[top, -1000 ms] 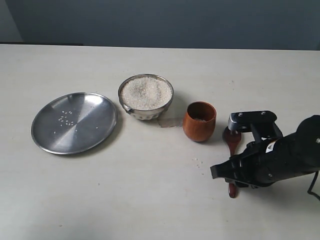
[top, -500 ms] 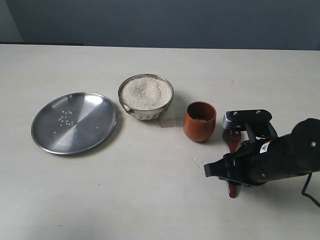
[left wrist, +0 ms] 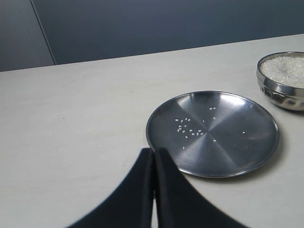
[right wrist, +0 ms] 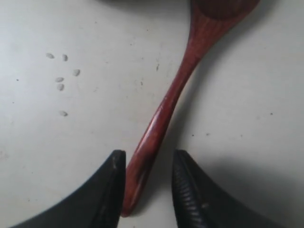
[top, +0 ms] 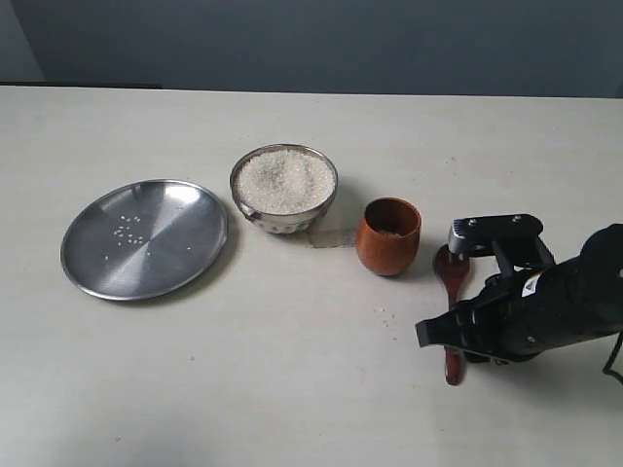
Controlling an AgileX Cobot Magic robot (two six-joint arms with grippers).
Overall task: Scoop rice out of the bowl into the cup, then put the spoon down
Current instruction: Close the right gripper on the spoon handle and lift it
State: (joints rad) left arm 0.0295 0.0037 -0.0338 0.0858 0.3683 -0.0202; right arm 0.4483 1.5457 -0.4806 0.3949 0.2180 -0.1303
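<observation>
The spoon [top: 450, 267] lies flat on the table just right of the cup [top: 387, 238], which has a little rice in it. The steel bowl [top: 283, 212], left of the cup, is heaped with rice [top: 285, 180]. My right gripper [top: 459, 342] hangs low over the spoon's handle. In the right wrist view it [right wrist: 148, 159] is open, with the handle [right wrist: 183, 76] between its fingers, close to one of them and clear of the other. My left gripper [left wrist: 153, 154] is shut and empty beside the plate [left wrist: 237, 142]. The exterior view does not show it.
A wide, shallow steel plate [top: 144, 238] with several stray grains sits left of the bowl. A few loose grains [right wrist: 61, 80] lie on the table near the spoon handle. The bowl [left wrist: 278, 92] shows at the edge of the left wrist view.
My right arm swayed slightly left, then came back to about where it was. The spoon has stayed on the table.
</observation>
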